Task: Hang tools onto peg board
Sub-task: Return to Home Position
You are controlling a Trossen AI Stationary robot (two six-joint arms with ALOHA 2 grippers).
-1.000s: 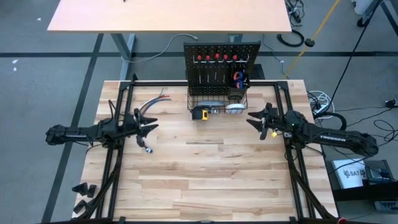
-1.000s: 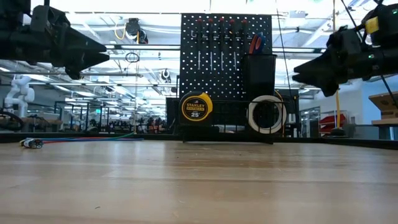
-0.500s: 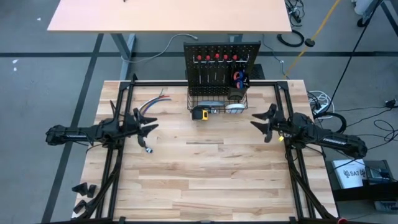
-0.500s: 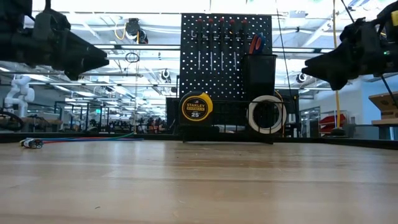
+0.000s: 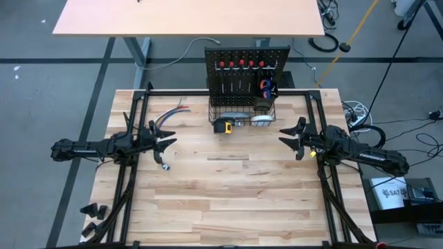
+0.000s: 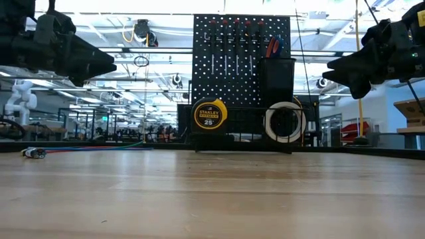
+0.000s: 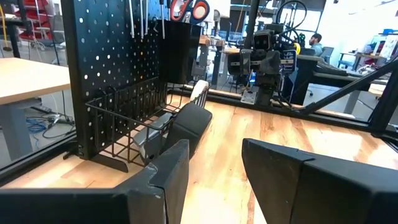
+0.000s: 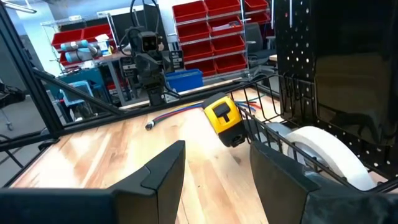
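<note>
Desk (image 5: pixel 228 187): pale wood planks, framed by dark rails on both sides.
Peg board (image 5: pixel 246 69): upright at the far middle edge of the desk, carrying the tools.
Left pincer (image 5: pixel 168 142): above the left part of the desk, well apart from the board, fingers partly open and holding nothing.
Right pincer (image 5: pixel 285 137): above the right part, near the basket's right end, fingers partly open and holding nothing.
Wire basket (image 5: pixel 242 117): fixed across the foot of the board.
Coloured wires (image 5: pixel 169 115): lying on the desk left of the board.
Black cup (image 6: pixel 277 76): on the board's right side, with orange-handled scissors (image 6: pixel 271 46) standing in it.
White roll (image 6: pixel 284 121): inside the basket, at its right end.
Tape measure (image 6: pixel 210 115): yellow, at the basket's front outer side, towards the left.
Screwdrivers (image 5: pixel 237 63): red-topped, hanging in a row along the board's upper part.
</note>
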